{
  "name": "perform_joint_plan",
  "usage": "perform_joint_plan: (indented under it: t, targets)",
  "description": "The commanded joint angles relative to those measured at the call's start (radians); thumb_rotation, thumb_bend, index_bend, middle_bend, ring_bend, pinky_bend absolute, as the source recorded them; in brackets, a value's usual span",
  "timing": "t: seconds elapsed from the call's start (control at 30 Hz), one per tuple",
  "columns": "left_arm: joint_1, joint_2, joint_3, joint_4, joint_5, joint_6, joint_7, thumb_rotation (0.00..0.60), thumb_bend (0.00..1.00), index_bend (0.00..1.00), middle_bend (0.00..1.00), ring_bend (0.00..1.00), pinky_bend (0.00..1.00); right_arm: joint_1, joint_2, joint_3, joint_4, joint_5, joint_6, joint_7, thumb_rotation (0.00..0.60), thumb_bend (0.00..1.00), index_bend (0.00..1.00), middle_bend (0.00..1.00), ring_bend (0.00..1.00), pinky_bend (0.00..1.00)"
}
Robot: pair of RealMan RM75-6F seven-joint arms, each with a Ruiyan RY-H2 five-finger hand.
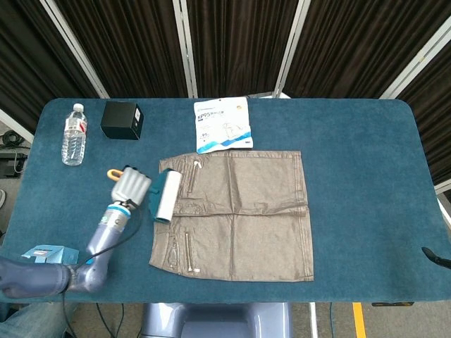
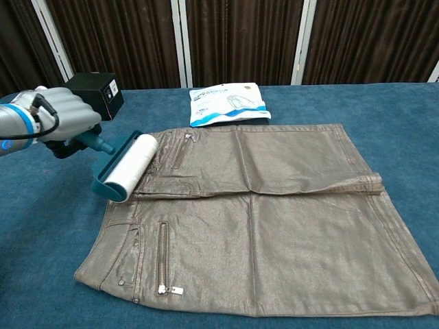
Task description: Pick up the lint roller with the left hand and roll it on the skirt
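My left hand (image 1: 130, 187) (image 2: 60, 118) grips the handle of the teal lint roller (image 1: 166, 195) (image 2: 126, 166), whose white roll lies at the left edge of the brown leather skirt (image 1: 239, 214) (image 2: 274, 205). The skirt is spread flat in the middle of the blue table, zippers toward its left side. An orange loop on the handle's end sticks out behind the hand in the head view. Neither view shows the right hand itself; only a dark tip shows at the head view's right edge.
A water bottle (image 1: 73, 134) (image 2: 19, 113) and a black box (image 1: 122, 120) (image 2: 91, 94) stand at the back left. A white mask packet (image 1: 223, 124) (image 2: 228, 103) lies just behind the skirt. The table's blue cloth (image 1: 366, 183) stretches to the right.
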Motion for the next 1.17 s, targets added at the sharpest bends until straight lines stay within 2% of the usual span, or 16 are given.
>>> perform_joint_plan:
  t: [0.03,0.2,0.27,0.33,0.4,0.43,0.5,0.57,0.67,0.73,0.87,1.07,1.17]
  targets:
    - [0.033,0.029,0.017,0.023,0.025,-0.017,-0.039,0.6,0.66,0.68,0.5,0.42,0.47,0.0,-0.001,-0.003,-0.005,-0.005,0.002,-0.006,0.6,0.0,0.0,0.0,0.0,0.0]
    - [0.074,0.058,0.017,0.043,0.056,-0.03,-0.103,0.6,0.65,0.67,0.5,0.42,0.47,0.0,-0.003,-0.006,-0.011,-0.013,0.006,-0.017,0.6,0.0,0.0,0.0,0.0,0.0]
    - [0.094,0.067,0.016,0.05,0.065,-0.039,-0.138,0.6,0.58,0.63,0.46,0.4,0.46,0.0,-0.004,-0.008,-0.013,-0.016,0.006,-0.022,0.6,0.0,0.0,0.0,0.0,0.0]
    - [0.115,0.076,0.015,0.058,0.088,-0.046,-0.178,0.6,0.37,0.51,0.35,0.32,0.41,0.0,-0.005,-0.009,-0.015,-0.018,0.007,-0.025,0.6,0.0,0.0,0.0,0.0,0.0]
    - [0.133,0.084,0.016,0.061,0.112,-0.042,-0.206,0.6,0.12,0.28,0.15,0.16,0.27,-0.001,-0.005,-0.01,-0.016,-0.019,0.008,-0.026,0.6,0.0,0.0,0.0,0.0,0.0]
    - [0.139,0.088,0.016,0.061,0.122,-0.039,-0.216,0.6,0.05,0.18,0.08,0.09,0.2,-0.001,-0.005,-0.011,-0.017,-0.019,0.008,-0.025,0.6,0.0,0.0,0.0,0.0,0.0]
    - [0.162,0.105,0.012,0.054,0.154,-0.019,-0.255,0.6,0.01,0.07,0.01,0.02,0.12,-0.002,-0.004,-0.012,-0.019,-0.02,0.008,-0.024,0.6,0.0,0.0,0.0,0.0,0.0]
    - [0.179,0.119,0.006,0.045,0.176,0.0,-0.288,0.6,0.0,0.02,0.0,0.0,0.07,-0.002,-0.004,-0.012,-0.019,-0.02,0.008,-0.024,0.6,0.0,0.0,0.0,0.0,0.0]
    - [0.222,0.157,-0.018,0.012,0.214,0.051,-0.37,0.6,0.0,0.0,0.0,0.0,0.04,-0.002,-0.003,-0.014,-0.022,-0.028,0.012,-0.023,0.6,0.0,0.0,0.0,0.0,0.0]
    - [0.287,0.218,-0.056,-0.067,0.25,0.146,-0.501,0.6,0.0,0.0,0.0,0.0,0.02,-0.002,-0.002,-0.019,-0.027,-0.045,0.015,-0.017,0.6,0.0,0.0,0.0,0.0,0.0]
    - [0.372,0.293,-0.069,-0.165,0.338,0.239,-0.647,0.6,0.0,0.0,0.0,0.0,0.01,-0.004,0.002,-0.023,-0.03,-0.065,0.022,-0.006,0.6,0.0,0.0,0.0,0.0,0.0]
    - [0.506,0.361,-0.046,-0.276,0.47,0.384,-0.776,0.6,0.0,0.0,0.0,0.0,0.0,-0.004,0.006,-0.027,-0.029,-0.086,0.032,0.008,0.6,0.0,0.0,0.0,0.0,0.0]
    - [0.582,0.387,-0.007,-0.314,0.564,0.481,-0.787,0.6,0.0,0.0,0.0,0.0,0.0,-0.003,0.006,-0.029,-0.028,-0.096,0.033,0.013,0.6,0.0,0.0,0.0,0.0,0.0]
